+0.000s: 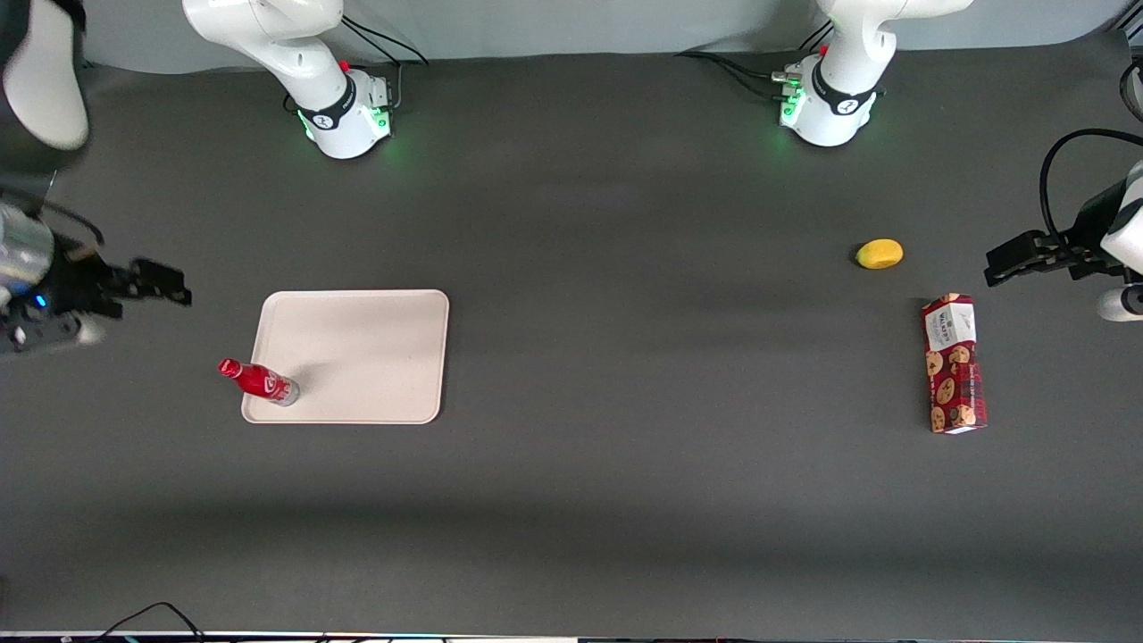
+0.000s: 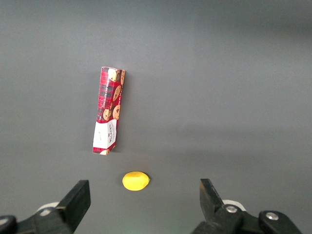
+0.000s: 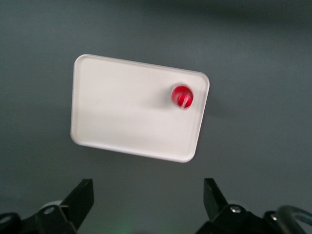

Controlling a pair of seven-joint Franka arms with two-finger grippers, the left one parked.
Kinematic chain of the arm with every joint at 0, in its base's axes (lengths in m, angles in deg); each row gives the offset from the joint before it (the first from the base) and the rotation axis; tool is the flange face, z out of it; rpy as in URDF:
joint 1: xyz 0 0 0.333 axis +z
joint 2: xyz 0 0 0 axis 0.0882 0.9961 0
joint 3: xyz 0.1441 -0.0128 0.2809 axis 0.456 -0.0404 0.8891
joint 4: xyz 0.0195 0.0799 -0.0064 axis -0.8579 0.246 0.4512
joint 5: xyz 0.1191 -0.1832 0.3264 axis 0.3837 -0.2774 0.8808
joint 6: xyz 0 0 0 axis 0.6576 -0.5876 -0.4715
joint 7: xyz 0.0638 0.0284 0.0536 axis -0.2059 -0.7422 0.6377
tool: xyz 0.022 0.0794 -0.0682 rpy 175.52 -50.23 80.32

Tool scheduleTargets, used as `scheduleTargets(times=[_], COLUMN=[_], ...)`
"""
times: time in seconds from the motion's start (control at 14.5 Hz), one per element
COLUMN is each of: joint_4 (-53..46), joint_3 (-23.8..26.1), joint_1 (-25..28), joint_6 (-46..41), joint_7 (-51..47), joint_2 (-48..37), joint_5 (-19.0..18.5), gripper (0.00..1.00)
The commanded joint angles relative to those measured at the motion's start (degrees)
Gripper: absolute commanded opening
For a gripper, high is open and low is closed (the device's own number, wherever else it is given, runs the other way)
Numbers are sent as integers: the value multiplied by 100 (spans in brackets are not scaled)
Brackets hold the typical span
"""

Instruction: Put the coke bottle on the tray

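The coke bottle (image 1: 260, 381) stands upright on the cream tray (image 1: 375, 348), at the tray corner nearest the front camera on the working arm's side. From above, its red cap (image 3: 182, 96) shows near one corner of the tray (image 3: 126, 112). My gripper (image 1: 161, 281) hangs high above the table off the tray's working-arm end, well apart from the bottle. Its fingers (image 3: 80, 200) are spread wide with nothing between them; the gripper (image 3: 148, 202) is open.
A red cookie box (image 1: 954, 364) lies toward the parked arm's end of the table, with a yellow lemon (image 1: 880, 254) beside it, farther from the front camera. Both arm bases stand along the table's back edge.
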Motion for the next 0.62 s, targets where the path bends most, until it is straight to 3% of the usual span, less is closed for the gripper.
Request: scheduleTargets(times=[0.0, 0.41, 0.55], joint_4=[807, 995, 986], joint_3=[436, 351, 342], joint_1=[-73, -302, -319], joint_6=[-129, 459, 583], joint_7=[-820, -1087, -1104], joint_2=[-1022, -745, -726], joint_5=[13, -40, -354], gripper=[100, 100, 100])
